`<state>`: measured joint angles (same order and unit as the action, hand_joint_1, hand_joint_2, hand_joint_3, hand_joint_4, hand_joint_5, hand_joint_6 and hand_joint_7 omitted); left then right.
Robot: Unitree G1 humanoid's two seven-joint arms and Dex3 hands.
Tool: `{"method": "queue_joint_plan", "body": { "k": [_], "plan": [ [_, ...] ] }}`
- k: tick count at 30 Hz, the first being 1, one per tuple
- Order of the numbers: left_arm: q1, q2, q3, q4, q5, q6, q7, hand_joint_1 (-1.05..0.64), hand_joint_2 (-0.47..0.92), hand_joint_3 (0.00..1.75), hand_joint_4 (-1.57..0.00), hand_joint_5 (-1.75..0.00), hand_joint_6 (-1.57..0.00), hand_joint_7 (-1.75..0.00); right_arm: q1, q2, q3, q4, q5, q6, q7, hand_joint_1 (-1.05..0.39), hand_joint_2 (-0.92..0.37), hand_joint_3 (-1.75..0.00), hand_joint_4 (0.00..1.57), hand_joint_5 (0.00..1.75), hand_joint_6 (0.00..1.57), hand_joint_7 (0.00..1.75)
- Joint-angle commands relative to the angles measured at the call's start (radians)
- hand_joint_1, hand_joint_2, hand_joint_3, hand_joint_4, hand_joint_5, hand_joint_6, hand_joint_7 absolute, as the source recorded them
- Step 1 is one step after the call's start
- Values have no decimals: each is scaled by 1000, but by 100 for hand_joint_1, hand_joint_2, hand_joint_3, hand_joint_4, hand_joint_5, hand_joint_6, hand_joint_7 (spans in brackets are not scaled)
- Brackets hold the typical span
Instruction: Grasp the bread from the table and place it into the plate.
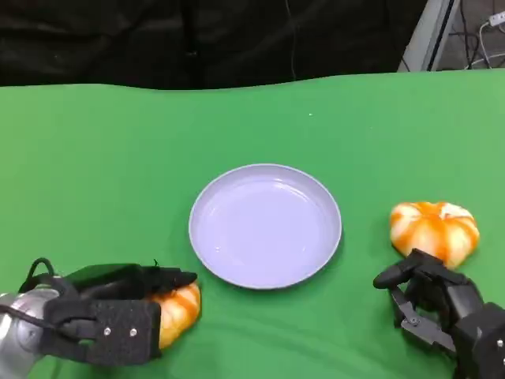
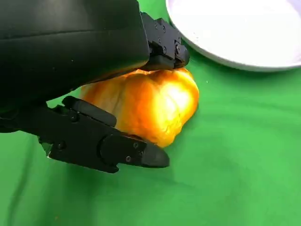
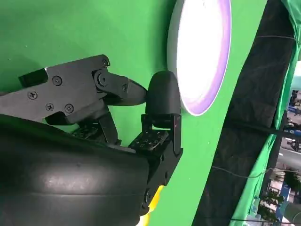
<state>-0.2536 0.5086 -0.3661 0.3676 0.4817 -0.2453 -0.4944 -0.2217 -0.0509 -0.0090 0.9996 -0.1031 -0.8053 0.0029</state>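
1. My left hand (image 1: 118, 316) grips one bread (image 1: 177, 309) on the green table (image 1: 95, 174), at seven o'clock from the plate (image 1: 265, 225).
2. My right hand (image 1: 442, 308), fingers curled in on nothing, sits just beside the second bread (image 1: 434, 227) at three o'clock.

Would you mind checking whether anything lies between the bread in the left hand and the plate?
Nothing visible does. The left hand grips the bread on the green tablecloth, and only bare cloth separates it from the plate.
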Motion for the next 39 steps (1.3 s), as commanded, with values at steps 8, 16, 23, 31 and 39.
{"method": "queue_joint_plan", "body": {
  "k": [8, 16, 23, 31, 39],
  "plan": [
    [38, 42, -45, 14, 25, 56, -41, -14, 90, 0, -31, -3, -34, -2, 14, -16, -8, 7, 9, 12, 7, -18, -87, -59, 73, 175, 72, 131],
    [72, -28, -13, 43, 79, 50, 255, -11, 92, 11, -119, -14, -116, -8, 14, -15, -10, 8, 10, 10, 9, -17, -88, -60, 73, 175, 72, 131],
    [85, -101, 48, 179, 36, -145, 545, -17, 72, 71, -123, -77, -140, -19, 14, -14, -12, 5, 11, 14, 10, -19, -87, -60, 72, 175, 72, 131],
    [72, -131, 70, 280, 38, -253, 728, -21, 62, 93, -103, -130, -105, -88, 16, -14, -8, 3, -1, 8, 4, -18, -87, -60, 72, 175, 72, 131],
    [81, -144, 92, 268, 36, -250, 781, -20, 65, 86, -94, -148, -95, -106, 15, -13, -6, 3, -4, 12, -2, -18, -87, -60, 73, 175, 72, 131]
  ]
}}
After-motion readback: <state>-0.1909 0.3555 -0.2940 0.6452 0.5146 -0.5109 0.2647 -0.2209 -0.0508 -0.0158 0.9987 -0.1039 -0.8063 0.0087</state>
